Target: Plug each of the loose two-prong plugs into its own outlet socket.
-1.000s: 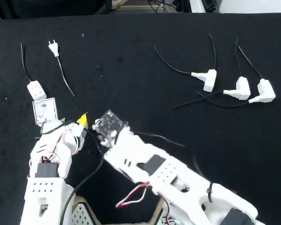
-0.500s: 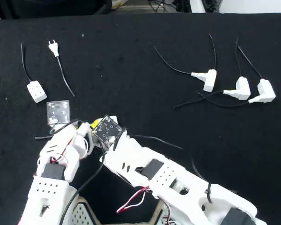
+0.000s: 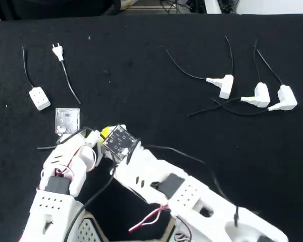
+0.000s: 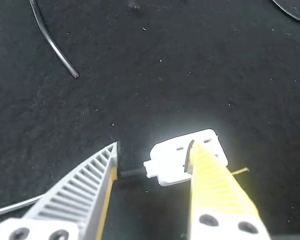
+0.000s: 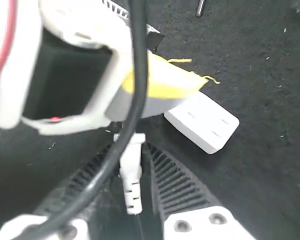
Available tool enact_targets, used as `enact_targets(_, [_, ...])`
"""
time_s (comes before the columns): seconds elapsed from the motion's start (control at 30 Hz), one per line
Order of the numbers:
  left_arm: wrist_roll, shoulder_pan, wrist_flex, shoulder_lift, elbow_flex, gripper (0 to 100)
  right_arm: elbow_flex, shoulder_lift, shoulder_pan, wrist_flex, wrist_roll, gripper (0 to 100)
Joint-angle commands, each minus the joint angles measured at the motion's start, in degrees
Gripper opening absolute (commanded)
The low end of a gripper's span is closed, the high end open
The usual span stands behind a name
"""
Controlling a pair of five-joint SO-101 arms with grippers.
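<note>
A white outlet socket [image 4: 182,160] lies flat on the black table between my left gripper's [image 4: 154,146] open fingers. The yellow-taped finger [image 4: 210,180] overlaps one end of it, and the white ribbed finger [image 4: 92,182] stands clear of the other end. My right gripper [image 5: 132,150] is shut on a small white two-prong plug [image 5: 131,175], a short way from the same socket [image 5: 202,122]. In the high view both wrists meet at the front left, where the yellow finger [image 3: 106,132] shows.
Another loose plug [image 3: 57,49] with a black lead lies at the far left, near a second white socket [image 3: 39,98]. Three plug-and-socket pairs [image 3: 261,95] sit at the far right. A black cable [image 5: 135,75] of the left arm crosses the right wrist view.
My left arm has swung to the right, bringing its yellow finger next to the right gripper. The right wrist has turned slightly and edged closer to the left one.
</note>
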Motion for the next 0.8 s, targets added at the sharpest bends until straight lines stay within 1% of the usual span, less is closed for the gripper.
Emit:
enact_targets(0.0, [-0.70, 1.19, -0.09, 0.62, 0.48, 24, 0.04, -7.25, 3.60, 0.79, -0.18, 1.1])
enact_targets(0.33, [-0.70, 0.92, 0.26, 0.62, 0.57, 24, 1.63, -9.36, 4.04, 0.44, -0.70, 1.1])
enact_targets(0.47, [-0.70, 0.92, 0.18, 0.62, 0.57, 24, 3.30, -10.24, 4.04, -3.60, -5.63, 1.1])
enact_targets(0.53, [-0.70, 0.92, 0.09, 0.62, 0.57, 24, 4.26, -10.95, 4.04, -4.75, -5.80, 1.1])
enact_targets(0.77, [-0.70, 0.92, 0.00, 0.62, 0.57, 24, 4.88, -14.90, 4.92, -4.04, -5.71, 1.1])
